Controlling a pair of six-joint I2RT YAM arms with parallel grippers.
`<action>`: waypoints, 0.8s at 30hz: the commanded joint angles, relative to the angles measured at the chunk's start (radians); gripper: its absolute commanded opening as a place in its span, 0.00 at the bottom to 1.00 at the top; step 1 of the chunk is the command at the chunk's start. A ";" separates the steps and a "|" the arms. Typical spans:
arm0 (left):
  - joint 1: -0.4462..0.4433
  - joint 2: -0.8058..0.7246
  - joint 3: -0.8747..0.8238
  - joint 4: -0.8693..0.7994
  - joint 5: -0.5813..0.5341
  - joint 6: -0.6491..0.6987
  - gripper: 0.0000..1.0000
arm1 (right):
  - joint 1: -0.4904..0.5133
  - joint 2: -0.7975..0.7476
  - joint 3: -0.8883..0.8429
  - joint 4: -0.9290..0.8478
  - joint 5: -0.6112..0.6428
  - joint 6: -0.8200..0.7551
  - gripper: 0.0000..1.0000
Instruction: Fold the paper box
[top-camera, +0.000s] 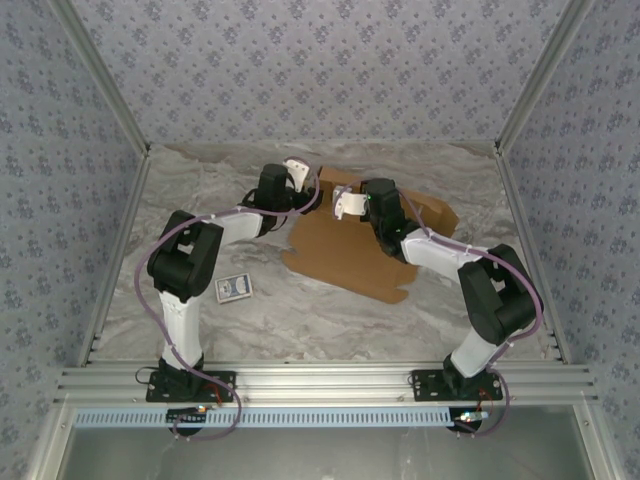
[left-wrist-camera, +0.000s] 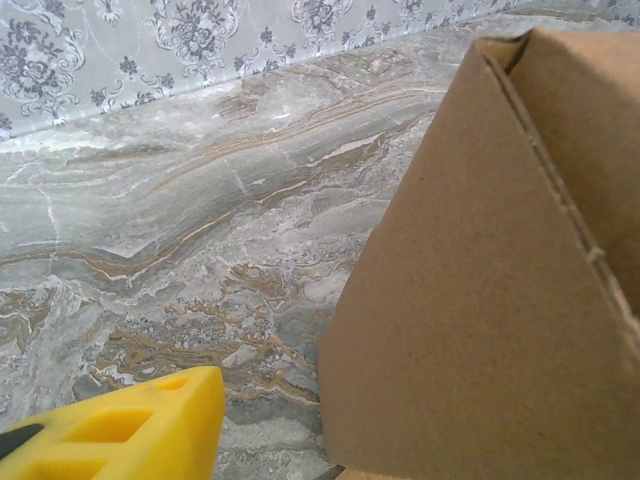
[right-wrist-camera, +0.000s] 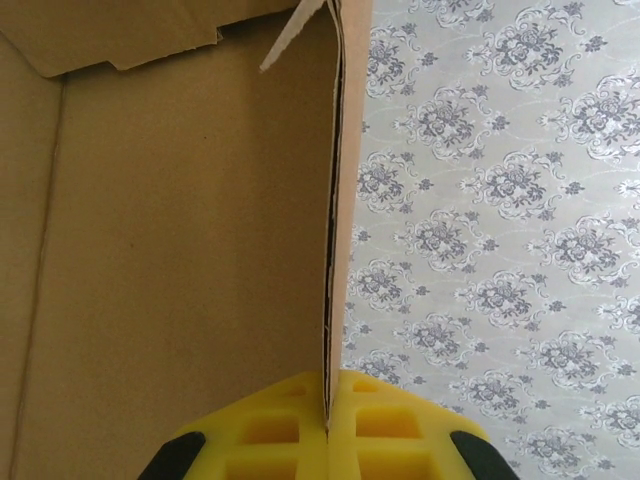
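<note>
Two arms work a cardboard box (top-camera: 345, 255) at the far middle of a marble table (top-camera: 300, 325). The box lies mostly flat and unfolded, with its far side raised.

The left arm (top-camera: 185, 265) rises from its base, bends at the elbow and sends its forearm right and away, putting the left gripper (top-camera: 303, 185) at the box's far-left corner. From the left wrist, one yellow finger (left-wrist-camera: 130, 435) sits low at the left, clear of the upright brown panel (left-wrist-camera: 480, 300) to the right. The jaws stand apart, and the other finger is out of sight.

The right arm (top-camera: 500, 290) folds at its elbow above the table's right side and stretches its forearm left and away over the sheet. That brings the right gripper (top-camera: 347, 203) close to the left one, the two facing each other across the raised side. From the right wrist, the right gripper (right-wrist-camera: 327, 420) is pinched tight on a thin upright cardboard edge, which runs straight down between its pads, the box's inner face (right-wrist-camera: 180, 250) to the left.

A small blue-and-white packet (top-camera: 234, 288) lies on the table beside the left arm, well apart from the box.
</note>
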 joint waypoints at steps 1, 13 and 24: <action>0.022 0.022 0.042 0.085 -0.056 0.007 0.62 | 0.025 0.014 0.011 -0.161 -0.110 0.014 0.00; 0.022 0.040 0.079 0.022 0.013 0.125 0.72 | -0.015 0.044 0.115 -0.348 -0.169 0.080 0.00; 0.030 0.075 0.122 0.005 0.006 0.112 0.69 | -0.036 0.073 0.164 -0.418 -0.193 0.104 0.00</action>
